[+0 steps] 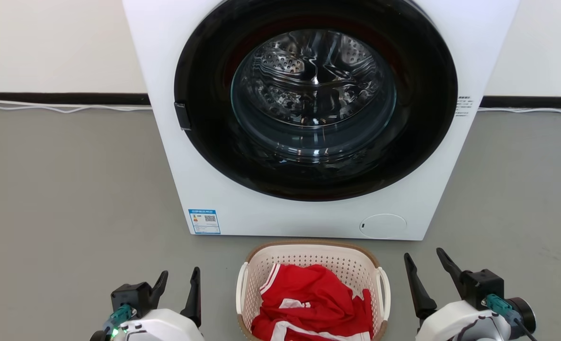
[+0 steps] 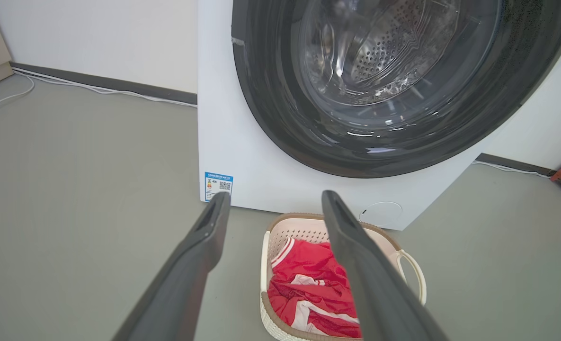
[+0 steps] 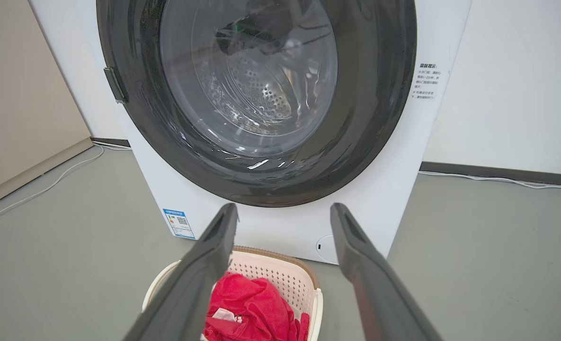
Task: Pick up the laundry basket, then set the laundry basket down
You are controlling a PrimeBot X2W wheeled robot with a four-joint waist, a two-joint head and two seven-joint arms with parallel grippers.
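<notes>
At lower centre stands the cream-white perforated plastic laundry basket (image 1: 308, 259), brown-rimmed. A blue QR-code label (image 1: 204, 221) sits above-left. The jaws of left gripper (image 1: 180, 272) and right gripper (image 1: 422, 253) stand open.

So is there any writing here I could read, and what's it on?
Blue sticker low on the washing machine: QR code and print, too small to read.
Dark print right of its door: too blurred to read.
Laundry basket and red garment: no writing visible.
</notes>
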